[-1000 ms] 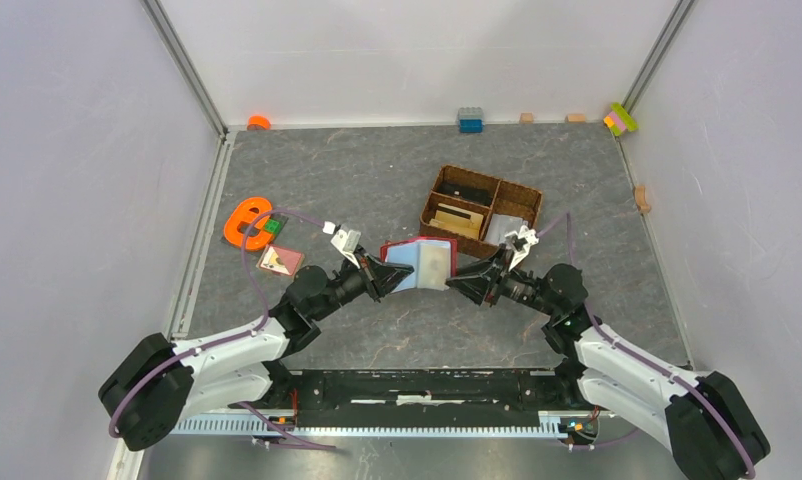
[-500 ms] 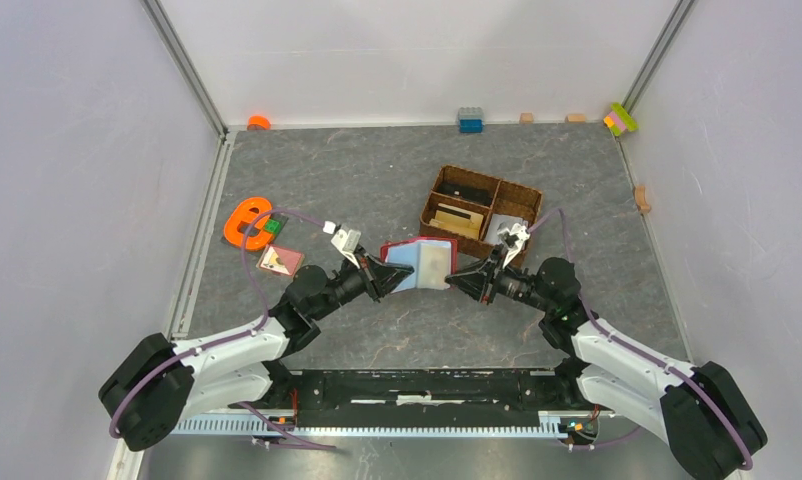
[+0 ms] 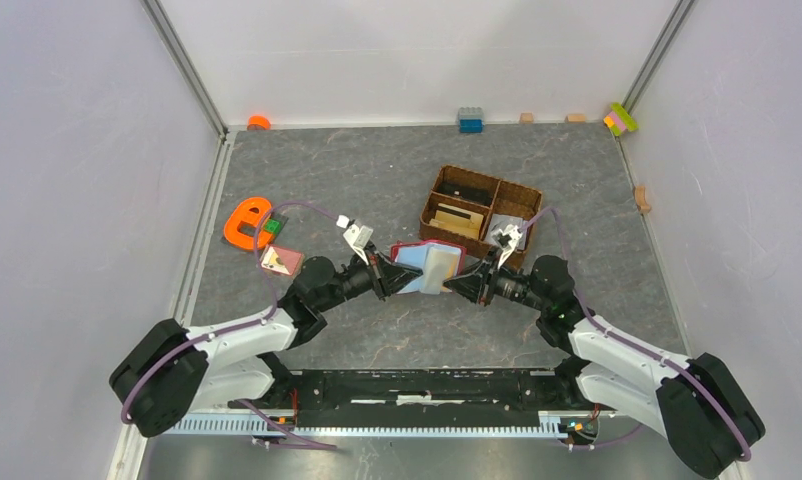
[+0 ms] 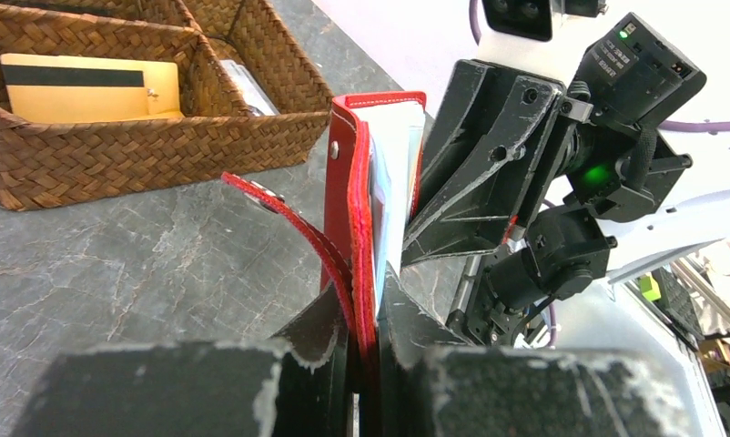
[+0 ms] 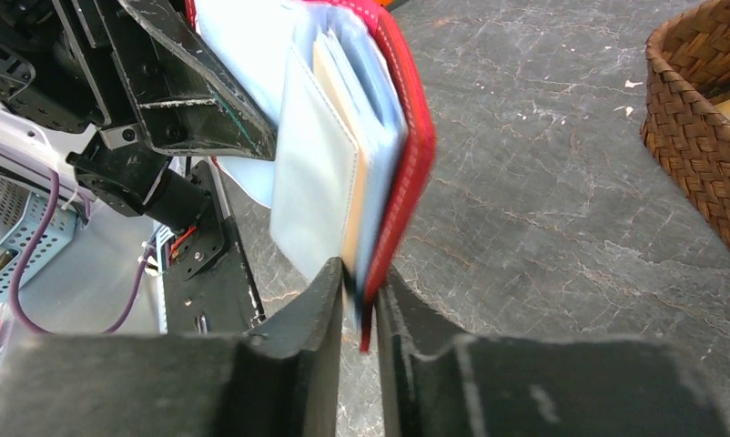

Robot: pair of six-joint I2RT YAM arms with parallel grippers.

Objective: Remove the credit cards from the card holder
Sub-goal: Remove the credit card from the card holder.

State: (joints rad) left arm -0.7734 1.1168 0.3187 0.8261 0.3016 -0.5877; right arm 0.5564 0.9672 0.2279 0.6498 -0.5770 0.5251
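Top external view: the left gripper [image 3: 385, 280] is clamping the card holder [image 3: 427, 262] at its 9 o'clock edge, while the right gripper [image 3: 459, 285] is pinching its 3 o'clock edge. Credit cards [image 5: 341, 127] are sitting in its sleeves. Next, the right jaws probably need to be regripping one card alone. The wicker basket [image 3: 482, 205] is crowding 1 o'clock, and the table [image 3: 357, 190] is lying open toward 11.

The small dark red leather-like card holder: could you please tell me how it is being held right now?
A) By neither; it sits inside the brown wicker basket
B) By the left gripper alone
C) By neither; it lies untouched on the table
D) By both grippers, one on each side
D: the left gripper clamps one side of the small dark red leather-like card holder and the right gripper clamps the opposite edge.
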